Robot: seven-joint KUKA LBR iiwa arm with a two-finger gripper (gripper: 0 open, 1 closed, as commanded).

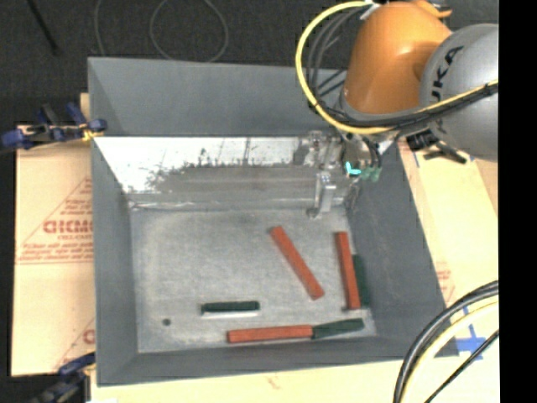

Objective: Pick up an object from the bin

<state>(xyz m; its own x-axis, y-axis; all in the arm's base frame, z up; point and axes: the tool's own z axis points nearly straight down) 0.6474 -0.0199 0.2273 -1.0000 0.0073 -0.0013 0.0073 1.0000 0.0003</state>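
Tool [329, 193], state not discernible, at bin's [193, 99] 1 o'clock; diagonal red bar [295, 263], judged light and stiff, suits mid-length grasp.

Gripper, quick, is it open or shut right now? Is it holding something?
Gripper: can't tell if it is open or shut. It hangs by the back right corner of the bin.
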